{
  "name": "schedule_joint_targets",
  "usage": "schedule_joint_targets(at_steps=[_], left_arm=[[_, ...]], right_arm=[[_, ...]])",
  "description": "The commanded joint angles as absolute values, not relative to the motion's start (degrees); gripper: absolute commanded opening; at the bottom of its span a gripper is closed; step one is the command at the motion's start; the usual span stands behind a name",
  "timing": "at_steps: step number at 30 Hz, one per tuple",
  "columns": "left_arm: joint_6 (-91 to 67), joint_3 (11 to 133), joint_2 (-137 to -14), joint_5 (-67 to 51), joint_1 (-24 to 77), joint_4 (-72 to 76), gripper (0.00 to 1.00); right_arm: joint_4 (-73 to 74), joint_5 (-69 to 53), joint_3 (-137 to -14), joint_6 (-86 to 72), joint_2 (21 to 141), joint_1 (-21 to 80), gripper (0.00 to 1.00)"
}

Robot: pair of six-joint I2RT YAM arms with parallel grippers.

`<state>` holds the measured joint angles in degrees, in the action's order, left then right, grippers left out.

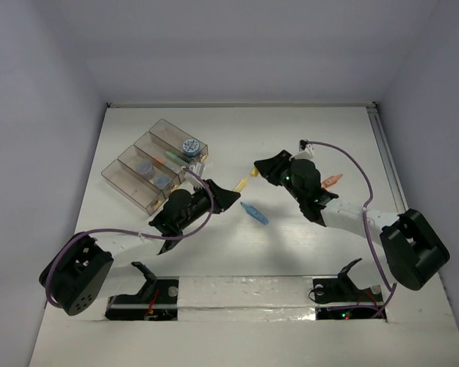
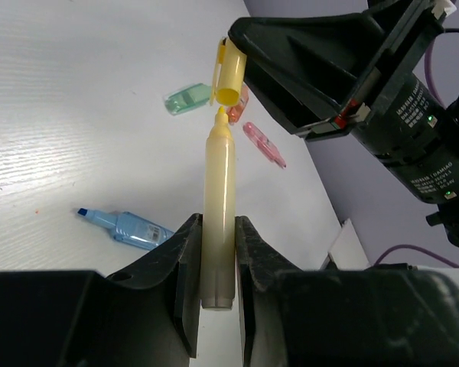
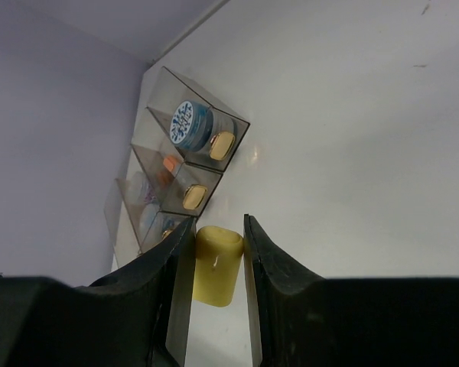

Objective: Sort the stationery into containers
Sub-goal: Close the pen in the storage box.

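My left gripper [image 2: 216, 252] is shut on the barrel of a yellow pen [image 2: 219, 191], which points its bare tip away from it. My right gripper [image 3: 218, 229] is shut on the pen's yellow cap [image 3: 216, 264]. In the left wrist view the cap [image 2: 230, 73] hangs just past the pen tip, nearly touching. In the top view the two grippers meet at mid-table, left [image 1: 228, 196], right [image 1: 262, 170]. A blue pen [image 1: 254, 213] lies below them. The clear containers [image 1: 118, 177] stand at back left, with a blue-lidded jar [image 1: 190, 146] in the end box.
Loose on the table in the left wrist view lie a green pen [image 2: 188, 99], a pink pen [image 2: 264, 144] and the blue pen [image 2: 126, 226]. An orange pen [image 1: 333, 182] lies beside the right arm. The containers [image 3: 162, 92] hold several items, and brass clasps [image 3: 222, 145] face my right gripper.
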<state>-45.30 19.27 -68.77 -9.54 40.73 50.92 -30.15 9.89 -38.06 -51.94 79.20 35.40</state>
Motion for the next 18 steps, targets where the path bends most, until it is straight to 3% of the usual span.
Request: schedule_joint_targets(at_steps=[1,18], left_arm=[[-42.98,21.27,-67.50,-6.86,40.43,55.11,0.00],[-41.92,21.01,-69.17,-8.52,40.43,57.13,0.00]], right_arm=[[-33.93,12.30,-38.50,-53.35,78.31,37.08,0.06],[-27.69,13.18,-43.33,-53.17,80.95,38.14,0.07]])
